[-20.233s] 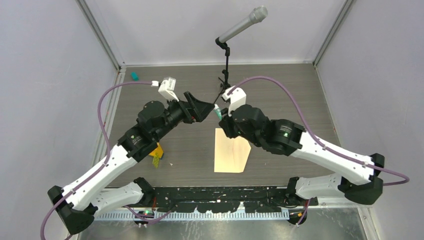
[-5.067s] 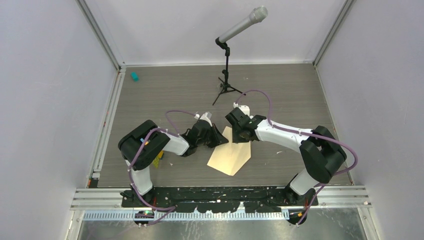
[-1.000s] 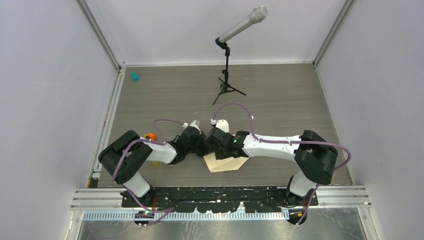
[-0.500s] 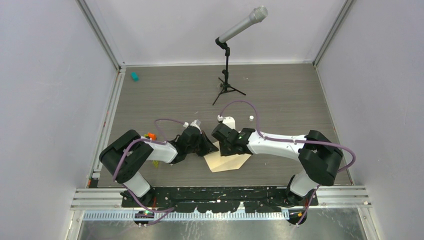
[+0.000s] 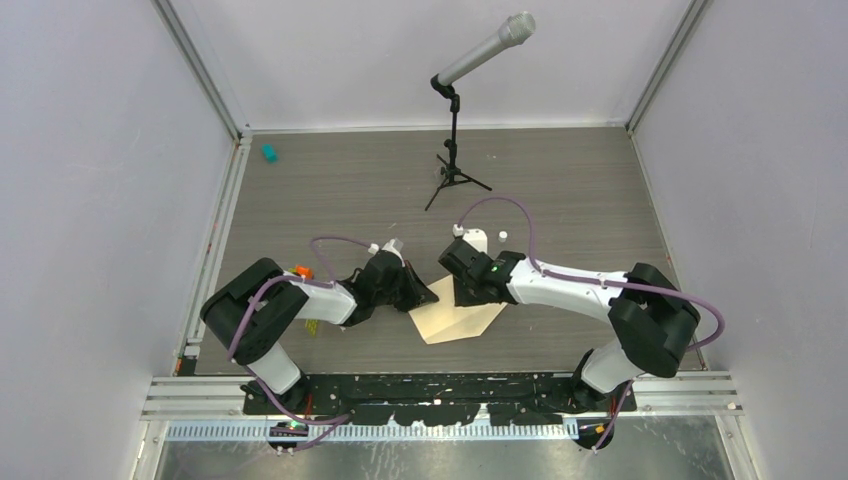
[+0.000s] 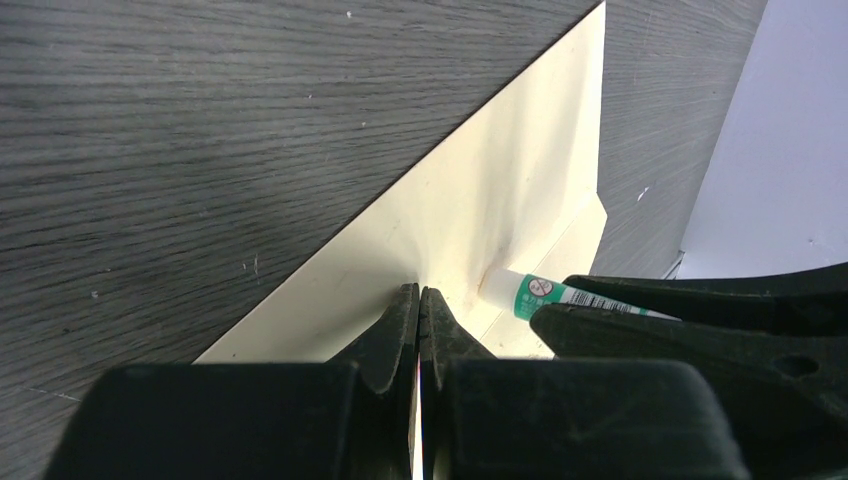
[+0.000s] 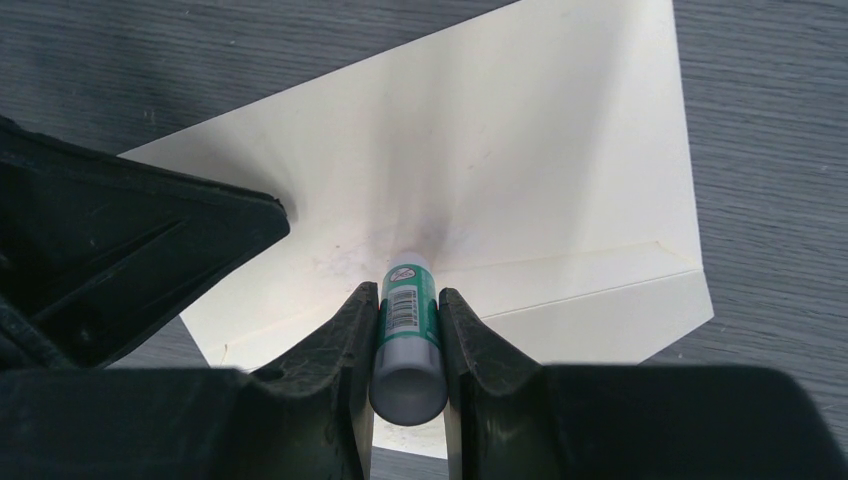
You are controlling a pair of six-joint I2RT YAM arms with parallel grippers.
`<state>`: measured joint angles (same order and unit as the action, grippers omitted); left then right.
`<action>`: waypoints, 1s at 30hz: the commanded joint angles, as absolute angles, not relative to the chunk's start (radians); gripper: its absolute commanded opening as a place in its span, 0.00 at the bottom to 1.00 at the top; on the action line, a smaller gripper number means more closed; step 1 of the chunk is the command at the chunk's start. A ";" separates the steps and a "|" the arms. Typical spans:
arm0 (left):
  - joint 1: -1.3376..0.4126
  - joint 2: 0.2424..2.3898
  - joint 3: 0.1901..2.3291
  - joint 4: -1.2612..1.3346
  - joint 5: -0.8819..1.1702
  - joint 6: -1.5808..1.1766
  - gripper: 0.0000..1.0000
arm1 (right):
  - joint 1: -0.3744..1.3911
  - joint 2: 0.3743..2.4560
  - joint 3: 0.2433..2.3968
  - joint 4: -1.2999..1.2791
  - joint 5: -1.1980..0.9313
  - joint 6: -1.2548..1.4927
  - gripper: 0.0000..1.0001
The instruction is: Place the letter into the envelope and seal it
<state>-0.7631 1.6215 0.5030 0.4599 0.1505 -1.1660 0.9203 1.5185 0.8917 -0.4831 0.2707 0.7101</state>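
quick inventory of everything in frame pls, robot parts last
envelope: 1, pale tan, flat, near centre
glue stick: 1, green and white, tip on envelope
microphone on stand: 1, grey on black, far centre
small object: 1, teal, far left
yellow item: 1, near left, mostly hidden
table: 1, dark grey wood grain
left gripper: 1, black, shut, tips on envelope
right gripper: 1, black, shut on glue stick

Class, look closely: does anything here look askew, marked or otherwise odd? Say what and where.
The envelope lies askew, diagonal to the edges of the table. Faint grey smudges dot its paper beside the tip of the glue stick held in the right gripper.
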 commanded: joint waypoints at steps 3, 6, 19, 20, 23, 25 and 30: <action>-0.756 1.663 0.501 0.356 0.114 -1.117 0.00 | 0.880 1.515 0.884 -0.560 0.318 0.693 0.01; -0.755 1.661 0.502 0.354 0.115 -1.117 0.00 | 0.865 1.515 0.879 -0.563 0.316 0.693 0.01; -0.752 1.670 0.509 0.359 0.123 -1.114 0.00 | 0.796 1.489 0.867 -0.591 0.331 0.693 0.01; -0.752 1.670 0.509 0.359 0.123 -1.115 0.00 | 0.796 1.489 0.870 -0.592 0.331 0.695 0.01; -0.752 1.673 0.513 0.359 0.127 -1.114 0.00 | 0.800 1.497 0.874 -0.571 0.294 0.697 0.01; -0.752 1.676 0.513 0.361 0.129 -1.116 0.00 | 0.811 1.505 0.878 -0.556 0.276 0.700 0.01; -0.752 1.674 0.514 0.362 0.130 -1.118 0.00 | 0.862 1.534 0.902 -0.527 0.259 0.714 0.01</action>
<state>-0.7567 1.6348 0.5159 0.4583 0.1696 -1.1618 0.8227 1.5078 0.8902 -0.5213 0.2703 0.7105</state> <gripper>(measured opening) 0.007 0.295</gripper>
